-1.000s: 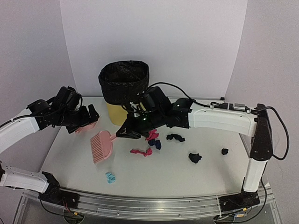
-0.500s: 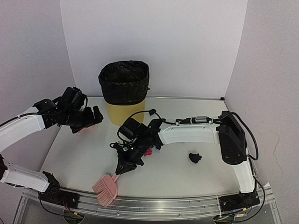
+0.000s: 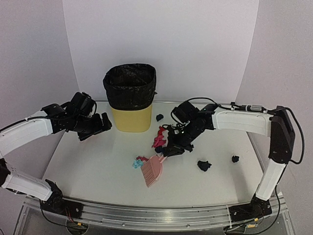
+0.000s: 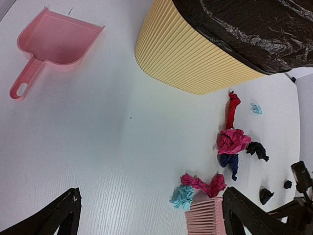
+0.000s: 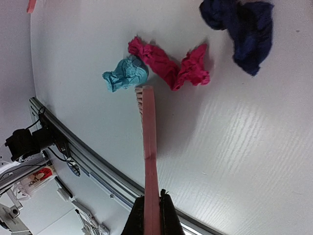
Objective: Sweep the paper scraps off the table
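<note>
My right gripper [image 3: 172, 148] is shut on the handle of the pink comb-edged brush [image 3: 152, 171], also in the right wrist view [image 5: 149, 147]. The brush head rests on the table [image 3: 88, 166] against a light blue scrap [image 3: 136, 163] and a twisted pink scrap [image 3: 144, 159]. A pink wad [image 3: 158, 142], a red scrap [image 3: 162, 131] and navy scraps lie just behind. Black scraps [image 3: 204, 165] lie to the right. My left gripper [image 3: 95, 126] is open and empty at the left. The pink dustpan [image 4: 54, 41] lies flat and shows fully only in the left wrist view.
A yellow ribbed bin with a black liner [image 3: 129, 95] stands at the back centre. A dark scrap [image 3: 160, 117] lies beside it. Another small black scrap [image 3: 235, 158] lies far right. The metal rail [image 3: 146, 213] runs along the front edge. White walls enclose three sides.
My right arm swung the brush from the front left edge to the table's middle, and the light blue scrap now lies beside the pink one. My left gripper shifted slightly right.
</note>
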Available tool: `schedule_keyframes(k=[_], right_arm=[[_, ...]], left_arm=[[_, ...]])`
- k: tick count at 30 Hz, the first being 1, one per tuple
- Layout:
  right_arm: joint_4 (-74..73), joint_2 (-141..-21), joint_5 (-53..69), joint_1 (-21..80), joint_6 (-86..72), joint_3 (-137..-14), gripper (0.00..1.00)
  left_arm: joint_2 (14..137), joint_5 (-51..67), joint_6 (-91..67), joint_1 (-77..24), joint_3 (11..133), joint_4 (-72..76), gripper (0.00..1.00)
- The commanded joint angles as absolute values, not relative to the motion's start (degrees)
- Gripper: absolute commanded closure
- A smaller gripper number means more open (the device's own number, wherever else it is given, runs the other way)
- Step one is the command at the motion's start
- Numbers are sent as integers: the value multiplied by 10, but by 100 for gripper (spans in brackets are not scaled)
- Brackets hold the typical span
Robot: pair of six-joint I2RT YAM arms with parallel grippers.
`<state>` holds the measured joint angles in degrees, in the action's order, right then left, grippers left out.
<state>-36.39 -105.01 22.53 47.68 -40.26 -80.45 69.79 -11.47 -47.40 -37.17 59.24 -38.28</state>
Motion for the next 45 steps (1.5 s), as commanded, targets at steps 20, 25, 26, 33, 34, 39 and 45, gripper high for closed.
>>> schedule_keyframes(k=[20, 25, 26, 33, 34, 39, 45], right_arm=[[-454, -857, -49, 389, 20, -904, 100], [-452, -957, -167, 340, 146, -990, 100], [-449, -979, -171, 328, 173, -1012, 100], [-355, -1123, -132, 267, 394, -1119, 100], [-326, -1141, -130, 265, 428, -1118, 100], [-179, -1214, -87, 257, 573, -1111, 100], [-66, -1300, -53, 257, 621, -1137, 100]], left_arm=[[696, -141, -497, -371, 571, -317, 0], [714, -167, -482, -371, 589, -320, 0], [720, -171, -480, -372, 595, -324, 0], [723, -182, -488, -372, 598, -336, 0], [720, -184, -491, -372, 595, -340, 0], [695, -180, -506, -371, 571, -340, 0], [672, -177, -510, -371, 554, -342, 0]])
